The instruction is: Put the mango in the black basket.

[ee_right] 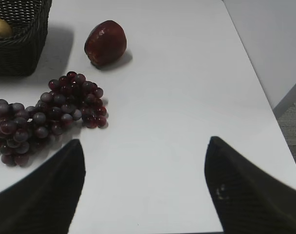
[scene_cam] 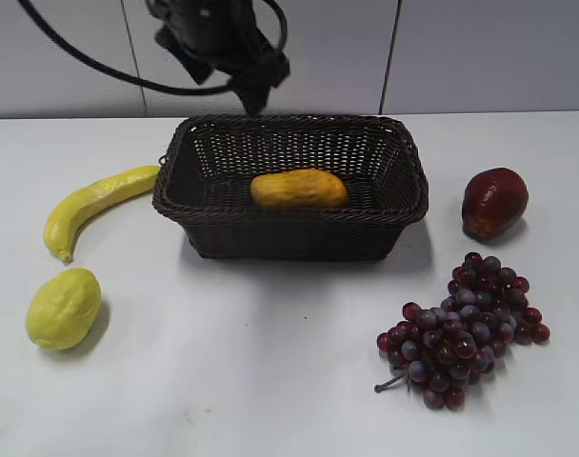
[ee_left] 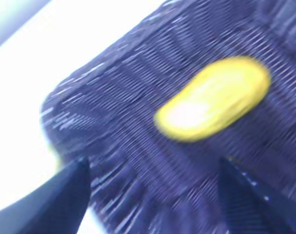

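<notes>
Left gripper (ee_left: pixel 153 195) jaws spread wide, nothing between them; both fingertips frame the lower edge of the blurred left wrist view, hanging over the black basket (ee_left: pixel 114 97) with the mango (ee_left: pixel 213 100) below and clear of the fingers. In the exterior view the left arm sits high behind the basket's back rim, gripper (scene_cam: pixel 254 95) pointing down, not touching anything. Right gripper (ee_right: pixel 143 190) also spread and empty, parked above bare table (ee_right: pixel 187 73), well apart from the basket. Mango (scene_cam: pixel 299 188) lies on its side on the basket floor, roughly centered, long axis parallel to the long walls of the basket (scene_cam: pixel 289 243). Placement looks complete by that layout; remaining work is probably just clearing the arm. Handling judgement: mango looks rigid and light to moderate, dimpled skin should give decent friction, not fragile. Oblong shape means it would roll about its long axis, so best grip is across the short width at the middle, jaws square to the long axis; gripping near the tapered ends risks squirting out. Outward from there: banana (scene_cam: pixel 94 205) just left of the basket, yellow-green lemon-like fruit (scene_cam: pixel 63 307) nearer the front left, dark red fruit (scene_cam: pixel 494 202) to the right, grape bunch (scene_cam: pixel 461 333) front right. Only the banana touches the basket.
</notes>
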Robot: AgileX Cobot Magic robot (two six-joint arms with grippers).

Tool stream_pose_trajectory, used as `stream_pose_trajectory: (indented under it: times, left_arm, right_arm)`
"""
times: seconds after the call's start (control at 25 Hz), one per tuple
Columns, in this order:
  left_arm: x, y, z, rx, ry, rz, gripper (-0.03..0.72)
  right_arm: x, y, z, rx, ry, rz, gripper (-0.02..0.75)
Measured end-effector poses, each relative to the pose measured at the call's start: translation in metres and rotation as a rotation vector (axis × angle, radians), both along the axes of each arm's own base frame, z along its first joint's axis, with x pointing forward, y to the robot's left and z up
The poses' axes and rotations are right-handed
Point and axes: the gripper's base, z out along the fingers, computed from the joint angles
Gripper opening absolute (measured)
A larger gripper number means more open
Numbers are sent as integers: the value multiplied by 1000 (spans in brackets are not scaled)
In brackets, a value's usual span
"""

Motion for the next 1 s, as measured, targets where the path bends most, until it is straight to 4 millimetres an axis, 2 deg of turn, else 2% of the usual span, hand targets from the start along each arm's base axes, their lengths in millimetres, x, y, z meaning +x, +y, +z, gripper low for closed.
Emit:
stream_pose_trajectory:
  times: [0.12, 0.24, 0.4, 0.56, 0.72, 0.88, 1.0]
  left_arm:
    - [-13, 22, 36, 79, -25, 26, 600]
    - [-18, 47, 69, 63, -72, 72, 592]
    - [-20, 91, 91, 27, -88, 183, 590]
    - [-30, 149, 92, 47, -48, 308, 590]
    - [-57, 208, 83, 36, 41, 456, 590]
    - [-102, 250, 71, -19, 127, 587, 590]
    - [-145, 263, 68, -36, 133, 620, 590]
  right_arm:
    - [0, 0, 0, 0, 0, 0, 589]
    - [0, 0, 0, 0, 0, 0, 589]
    - [0, 0, 0, 0, 0, 0, 589]
    - [0, 0, 0, 0, 0, 0, 589]
    - [0, 0, 0, 0, 0, 0, 589]
    - [0, 0, 0, 0, 0, 0, 589]
    - [0, 0, 0, 0, 0, 0, 589]
